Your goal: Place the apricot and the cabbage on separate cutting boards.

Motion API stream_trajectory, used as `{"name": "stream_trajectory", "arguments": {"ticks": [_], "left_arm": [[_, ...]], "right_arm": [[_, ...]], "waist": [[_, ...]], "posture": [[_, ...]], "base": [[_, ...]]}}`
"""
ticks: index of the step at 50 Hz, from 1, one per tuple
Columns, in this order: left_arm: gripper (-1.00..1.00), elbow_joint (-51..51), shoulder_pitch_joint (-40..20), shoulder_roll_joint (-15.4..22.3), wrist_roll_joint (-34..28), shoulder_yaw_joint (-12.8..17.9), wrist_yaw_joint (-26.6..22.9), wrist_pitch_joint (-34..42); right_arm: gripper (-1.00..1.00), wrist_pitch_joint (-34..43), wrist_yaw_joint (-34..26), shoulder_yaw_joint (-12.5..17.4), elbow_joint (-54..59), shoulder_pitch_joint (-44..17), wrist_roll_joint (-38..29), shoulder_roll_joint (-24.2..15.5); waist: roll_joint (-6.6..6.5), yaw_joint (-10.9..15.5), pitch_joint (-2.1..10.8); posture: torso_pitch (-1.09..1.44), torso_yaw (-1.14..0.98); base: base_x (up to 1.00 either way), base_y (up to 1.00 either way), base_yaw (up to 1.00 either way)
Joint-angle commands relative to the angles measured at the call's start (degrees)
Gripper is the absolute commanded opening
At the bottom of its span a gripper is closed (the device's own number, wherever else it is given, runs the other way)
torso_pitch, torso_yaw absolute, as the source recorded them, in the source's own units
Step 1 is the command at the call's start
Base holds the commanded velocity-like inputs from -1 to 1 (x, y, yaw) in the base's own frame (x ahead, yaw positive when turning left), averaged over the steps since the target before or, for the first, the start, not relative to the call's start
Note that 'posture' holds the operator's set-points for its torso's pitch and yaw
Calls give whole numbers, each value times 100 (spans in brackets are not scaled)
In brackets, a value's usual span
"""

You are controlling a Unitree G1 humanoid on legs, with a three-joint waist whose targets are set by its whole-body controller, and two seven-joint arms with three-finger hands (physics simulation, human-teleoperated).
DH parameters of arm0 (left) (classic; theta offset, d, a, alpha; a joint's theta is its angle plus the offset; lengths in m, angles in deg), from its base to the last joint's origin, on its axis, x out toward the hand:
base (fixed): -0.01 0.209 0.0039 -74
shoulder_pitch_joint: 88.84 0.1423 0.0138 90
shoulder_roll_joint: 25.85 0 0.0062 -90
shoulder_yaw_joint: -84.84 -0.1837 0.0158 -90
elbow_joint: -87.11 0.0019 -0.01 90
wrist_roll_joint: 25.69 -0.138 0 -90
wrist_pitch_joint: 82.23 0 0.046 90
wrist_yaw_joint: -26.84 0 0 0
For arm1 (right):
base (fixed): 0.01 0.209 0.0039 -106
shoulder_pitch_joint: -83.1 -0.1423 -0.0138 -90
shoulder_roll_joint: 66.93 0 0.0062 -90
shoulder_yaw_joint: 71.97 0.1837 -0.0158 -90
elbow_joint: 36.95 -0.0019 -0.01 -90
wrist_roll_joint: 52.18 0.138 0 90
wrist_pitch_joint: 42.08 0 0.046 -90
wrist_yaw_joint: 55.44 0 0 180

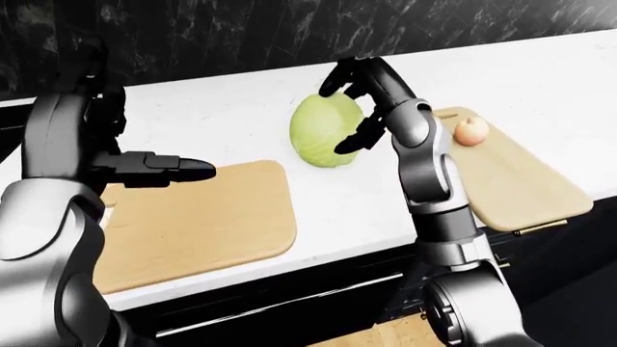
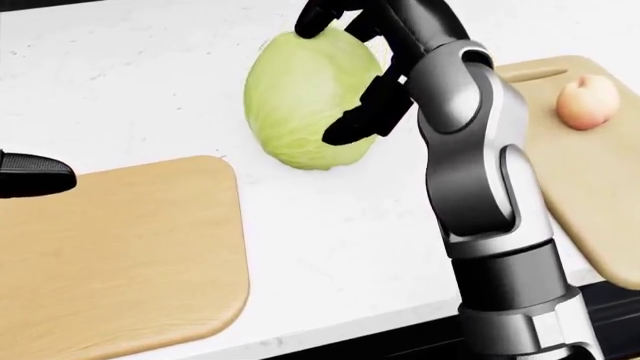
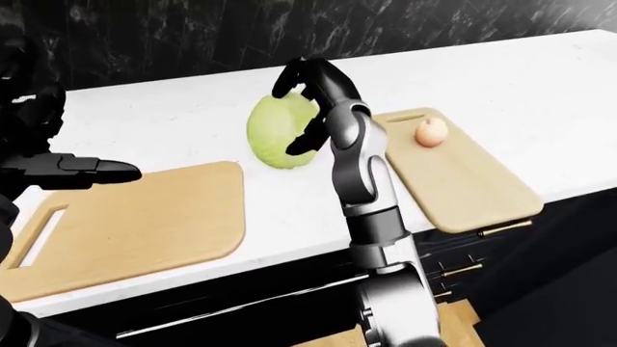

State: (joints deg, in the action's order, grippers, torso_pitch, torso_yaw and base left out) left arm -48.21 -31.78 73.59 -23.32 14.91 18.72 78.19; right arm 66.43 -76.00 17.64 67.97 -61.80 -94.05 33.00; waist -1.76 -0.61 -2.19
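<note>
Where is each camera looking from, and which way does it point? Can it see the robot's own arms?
Left-eye view: on the head, looking down over the white counter toward the dark wall; both arms show.
Head view: on the head, tilted steeply down at the cabbage; the right hand wraps it with open fingers, and only a fingertip of the left hand shows.
Right-eye view: beside the left eye, nearly the same picture.
All three share the cabbage, the left cutting board and the apricot on the right cutting board.

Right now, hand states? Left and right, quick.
Left hand: open, fingers straight out, holding nothing.
Right hand: open fingers cupped against the cabbage, not closed round it.
</note>
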Motion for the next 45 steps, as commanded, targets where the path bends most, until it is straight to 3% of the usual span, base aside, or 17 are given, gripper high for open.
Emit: {"name": "stream_trajectory", "arguments": {"ticks": [1, 7, 29, 39, 45], "left_arm": [[100, -103, -142, 80, -35, 62, 32, -150], [100, -89, -114, 68, -47, 54, 45, -175], [100, -144, -51, 55, -73, 67, 22, -155], [100, -40, -69, 10, -130, -12, 44, -235], [100, 5, -118, 33, -157, -44, 14, -231]], "right_arm": [[-62, -7, -169, -55, -123, -141, 43, -2], [-100, 36, -200, -43, -228, -163, 47, -23], [-100, 559, -259, 68, -887, -222, 227, -133], [-100, 1095, 73, 214, -1159, -338, 734, -187], [-100, 1675, 473, 330, -1496, -337, 1430, -63]], "waist": [[-21, 4, 126], [-20, 4, 118], [-10, 19, 75], [-1, 34, 81], [2, 40, 84]], "posture": [[0, 0], [0, 0], [0, 0], [0, 0], [0, 0]], "base": [[0, 0, 0], [0, 0, 0], [0, 0, 0], [0, 0, 0], [0, 0, 0]]}}
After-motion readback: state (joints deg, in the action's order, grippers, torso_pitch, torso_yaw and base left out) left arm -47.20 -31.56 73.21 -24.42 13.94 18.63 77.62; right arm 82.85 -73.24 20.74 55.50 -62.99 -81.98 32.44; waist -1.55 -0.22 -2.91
